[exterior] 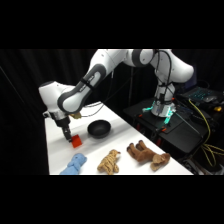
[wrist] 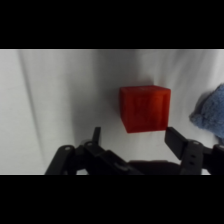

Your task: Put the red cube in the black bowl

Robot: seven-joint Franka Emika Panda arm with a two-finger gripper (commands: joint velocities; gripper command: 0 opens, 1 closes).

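The red cube (exterior: 76,141) rests on the white table (exterior: 125,127), left of the black bowl (exterior: 99,129). My gripper (exterior: 68,137) hangs just above and to the left of the cube. In the wrist view the red cube (wrist: 144,108) fills the centre, just beyond my gripper (wrist: 136,139). The two black fingers (wrist: 180,142) stand apart, wider than the cube, with nothing between them. The gripper is open. The bowl is out of the wrist view.
Along the table's front edge lie a blue plush toy (exterior: 74,164), a tan striped plush toy (exterior: 109,162) and a brown plush toy (exterior: 147,154). A blue plush edge (wrist: 210,112) shows at the wrist view's right. Black equipment with cables (exterior: 200,107) stands behind.
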